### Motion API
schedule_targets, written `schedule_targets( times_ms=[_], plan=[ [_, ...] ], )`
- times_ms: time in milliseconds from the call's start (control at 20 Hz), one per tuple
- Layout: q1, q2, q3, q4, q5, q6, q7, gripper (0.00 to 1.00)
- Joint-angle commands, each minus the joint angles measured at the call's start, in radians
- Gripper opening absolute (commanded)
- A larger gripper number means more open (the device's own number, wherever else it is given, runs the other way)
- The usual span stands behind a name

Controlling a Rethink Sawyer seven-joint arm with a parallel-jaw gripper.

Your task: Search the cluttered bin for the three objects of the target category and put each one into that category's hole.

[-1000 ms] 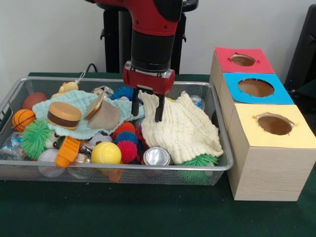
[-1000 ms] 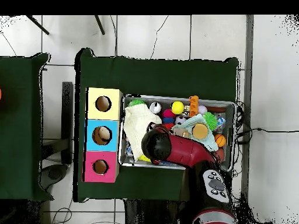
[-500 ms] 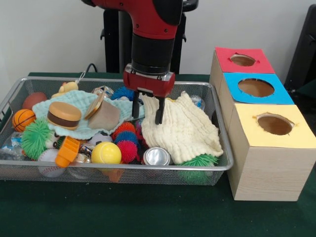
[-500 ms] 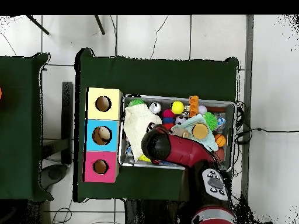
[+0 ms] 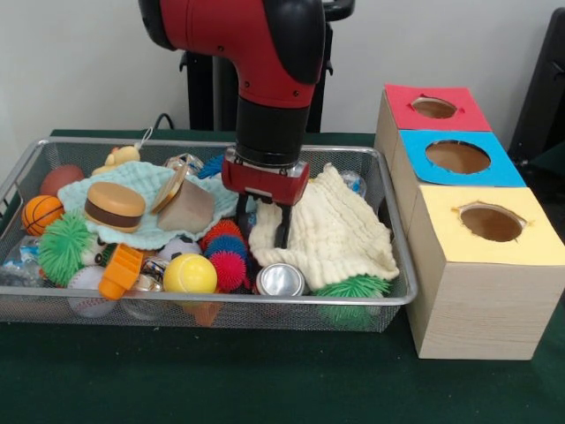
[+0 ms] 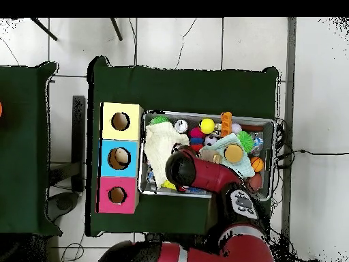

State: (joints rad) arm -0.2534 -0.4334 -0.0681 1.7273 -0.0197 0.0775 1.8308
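- Since a second ago, the red arm has dropped straight down, so the gripper (image 5: 262,231) is now reaching down among the toys at the left edge of the cream cloth (image 5: 334,231).
- Its two dark fingers (image 5: 282,226) are standing apart, released, with nothing clearly between them (the left one is partly hidden behind the cloth's edge).
- Just below the fingertips, a silver can (image 5: 280,280) is lying against the front wall of the wire basket (image 5: 212,307), with a red spiky ball (image 5: 229,268) and a yellow ball (image 5: 189,273) beside it.
- A toy burger (image 5: 114,205) is resting on a pale green cloth (image 5: 141,231) at the basket's left, near a small basketball (image 5: 41,213).
- Three boxes are sitting just right of the basket, each with a round hole: red box (image 5: 437,108) farthest, blue box (image 5: 459,158) in the middle, yellow box (image 5: 491,224) nearest.
- Seen from overhead, the arm is covering the basket's middle (image 6: 204,116).
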Motion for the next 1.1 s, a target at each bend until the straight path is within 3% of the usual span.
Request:
schedule_targets(
  times_ms=[50, 700, 750, 1100],
  plan=[
    [0.017, 0.082, 0.003, -0.089, -0.024, -0.054, 0.107, 1.0],
    [0.027, 0.013, -0.008, -0.055, -0.048, -0.007, 0.077, 1.0],
    [0.053, 0.016, -0.042, -0.059, -0.041, -0.002, 0.085, 0.0],
    [0.068, 0.014, -0.061, -0.052, -0.029, -0.013, 0.103, 0.0]
  ],
)
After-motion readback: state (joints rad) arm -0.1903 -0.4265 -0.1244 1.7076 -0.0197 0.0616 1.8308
